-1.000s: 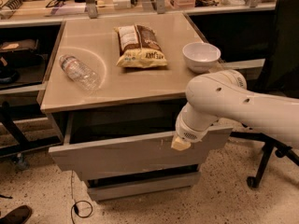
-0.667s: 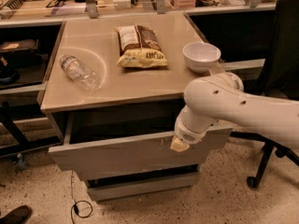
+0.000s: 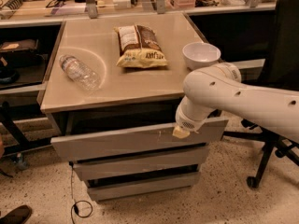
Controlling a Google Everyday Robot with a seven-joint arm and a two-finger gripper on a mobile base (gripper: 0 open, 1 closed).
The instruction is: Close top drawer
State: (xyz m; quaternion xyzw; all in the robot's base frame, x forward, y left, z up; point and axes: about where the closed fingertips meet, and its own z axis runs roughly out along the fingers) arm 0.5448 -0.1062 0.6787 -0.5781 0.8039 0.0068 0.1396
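Tabletop (image 3: 140, 85): one bottle (image 3: 80, 72), one bag (image 3: 140, 45), one bowl (image 3: 201, 55); gripper (image 3: 181, 132) at top drawer (image 3: 117, 143) of three, grip unclear.

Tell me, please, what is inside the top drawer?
The top drawer stands open, but the tabletop shades its interior; no contents show. The gripper sits at its front's upper edge.

My white arm (image 3: 243, 97) reaches in from the right, wrist bent downward, its gripper (image 3: 181, 132) pointing down at mid-frame.
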